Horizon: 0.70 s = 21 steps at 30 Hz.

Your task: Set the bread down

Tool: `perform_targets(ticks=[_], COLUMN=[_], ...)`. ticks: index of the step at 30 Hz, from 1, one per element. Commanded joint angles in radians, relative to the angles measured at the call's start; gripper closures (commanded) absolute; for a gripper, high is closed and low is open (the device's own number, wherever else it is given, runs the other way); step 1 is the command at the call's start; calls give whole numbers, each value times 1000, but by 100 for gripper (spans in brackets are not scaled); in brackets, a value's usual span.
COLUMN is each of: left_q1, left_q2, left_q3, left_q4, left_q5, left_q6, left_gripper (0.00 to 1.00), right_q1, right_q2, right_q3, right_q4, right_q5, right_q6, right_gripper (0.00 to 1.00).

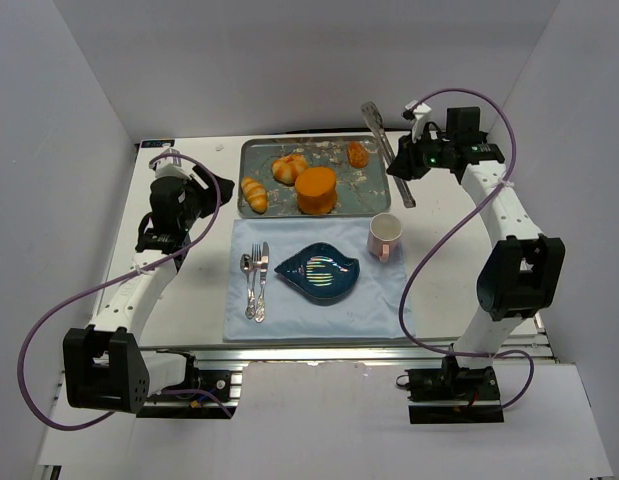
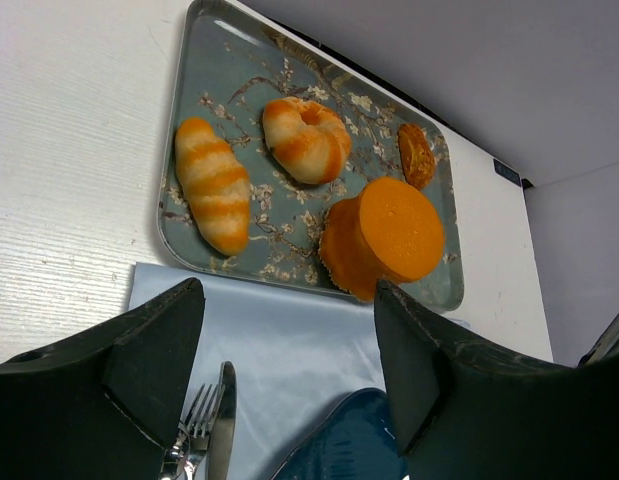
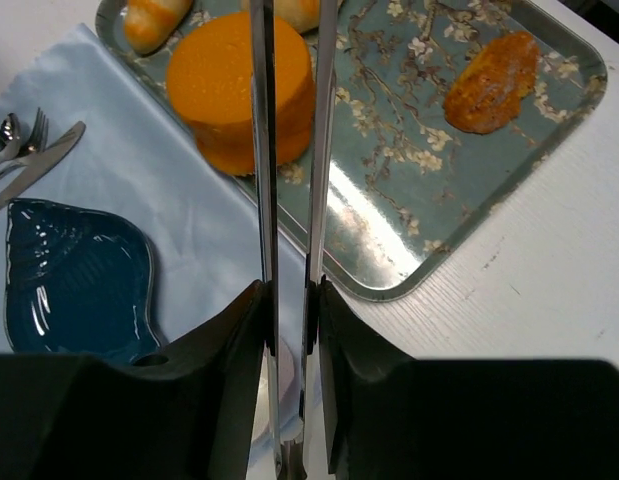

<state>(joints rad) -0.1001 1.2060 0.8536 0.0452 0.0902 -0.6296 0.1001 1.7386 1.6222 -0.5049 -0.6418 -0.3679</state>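
Note:
The bread (image 1: 316,190) is a smooth orange cylinder standing on the patterned metal tray (image 1: 259,152), at its front edge; it also shows in the left wrist view (image 2: 389,235) and the right wrist view (image 3: 239,90). My right gripper (image 1: 404,166) is shut on a pair of metal tongs (image 1: 385,148), held above the tray's right end. In the right wrist view the gripper (image 3: 289,300) clamps both tong arms (image 3: 257,150), whose tips point past the bread. My left gripper (image 1: 214,190) is open and empty, left of the tray (image 2: 289,330).
The tray also holds a striped roll (image 1: 254,193), a scored round bun (image 1: 289,168) and a small flat pastry (image 1: 358,154). A pale blue cloth (image 1: 309,320) carries a blue shell-shaped plate (image 1: 319,272), cutlery (image 1: 255,280) and a pink mug (image 1: 385,236).

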Motion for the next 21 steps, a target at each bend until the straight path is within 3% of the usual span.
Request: perform_targets(ticks=[1, 21], left_q1=[-3, -1], left_q2=[-20, -17], left_q3=[35, 22], left_q4=[4, 22], left_q5=[0, 13], left_q6=[-2, -13], left_gripper=[22, 22], right_q1=[13, 66], right_q2=[6, 107], right_q3=[70, 214], right_q4=[3, -4], right_q5=[-58, -73], right_q6=[35, 139], right_gripper=[68, 63])
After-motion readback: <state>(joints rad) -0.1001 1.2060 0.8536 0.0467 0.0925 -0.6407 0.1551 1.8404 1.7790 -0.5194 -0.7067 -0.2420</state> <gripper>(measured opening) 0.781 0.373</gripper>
